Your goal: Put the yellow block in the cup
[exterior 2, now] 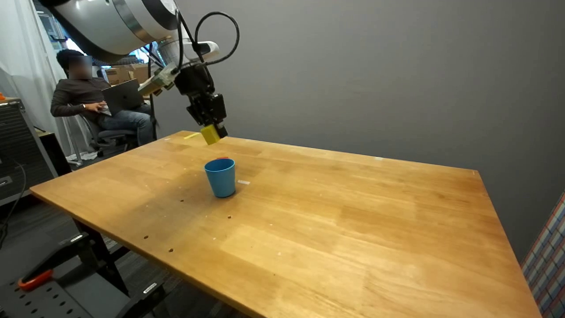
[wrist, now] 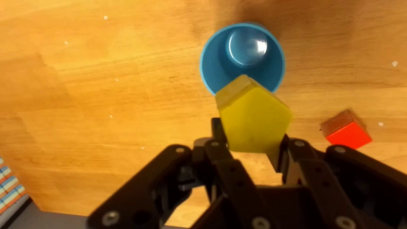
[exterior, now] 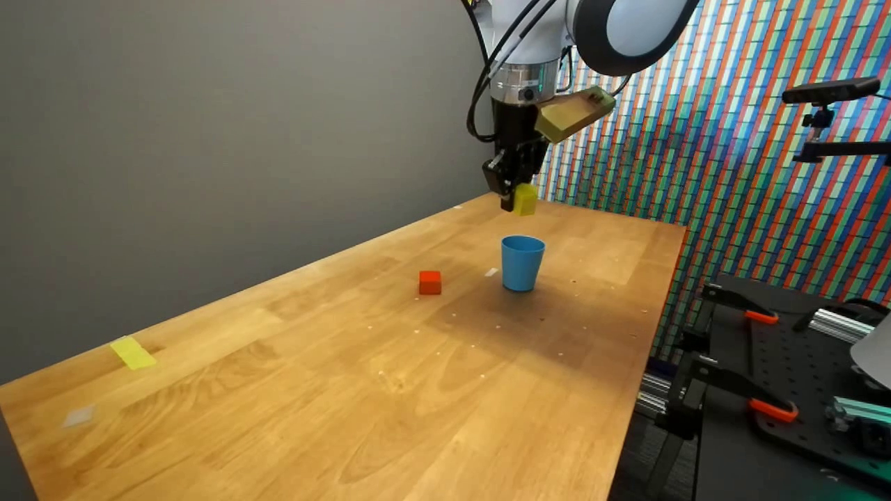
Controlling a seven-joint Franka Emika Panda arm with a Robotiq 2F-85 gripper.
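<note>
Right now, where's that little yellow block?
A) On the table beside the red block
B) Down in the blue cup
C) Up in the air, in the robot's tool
C: in the wrist view the tool grips the yellow block from both sides, and in both exterior views the block is off the table, higher than the blue cup.

In an exterior view, the tool (exterior 2: pixel 215 131) at the end of the robot arm (exterior 2: pixel 95 26) grips the yellow block (exterior 2: pixel 209 134), tilted, above the blue cup (exterior 2: pixel 222 182) and apart from its rim. The cup stands upright on the wooden surface (exterior 2: pixel 353 207), a small white strip (exterior 2: pixel 244 182) just beside it; a red thing (exterior 2: pixel 223 157) behind it is mostly hidden. A yellow strip (exterior 2: pixel 191 135) lies near the far corner. Beyond, a person (exterior 2: pixel 77 95), face blurred, sits with a laptop (exterior 2: pixel 123 97) near a white curtain (exterior 2: pixel 20 53).
</note>
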